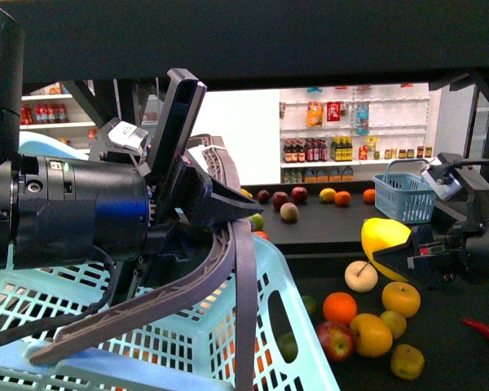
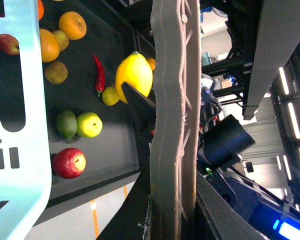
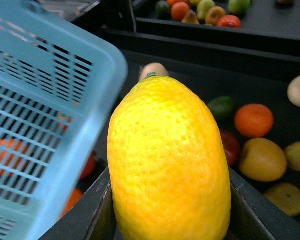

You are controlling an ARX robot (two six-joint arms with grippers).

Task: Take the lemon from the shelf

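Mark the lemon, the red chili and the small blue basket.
lemon (image 3: 170, 160): right wrist view, middle of its skin.
red chili (image 2: 99, 74): left wrist view, mid-body.
small blue basket (image 1: 403, 204): front view, front wall.

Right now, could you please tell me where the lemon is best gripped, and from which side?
Across its broad middle, one finger on each long flank, coming in along its length. The lemon is oval and narrows toward its ends, so the middle likely seats best. The right pincer holds it that way, with its fingers on both flanks.
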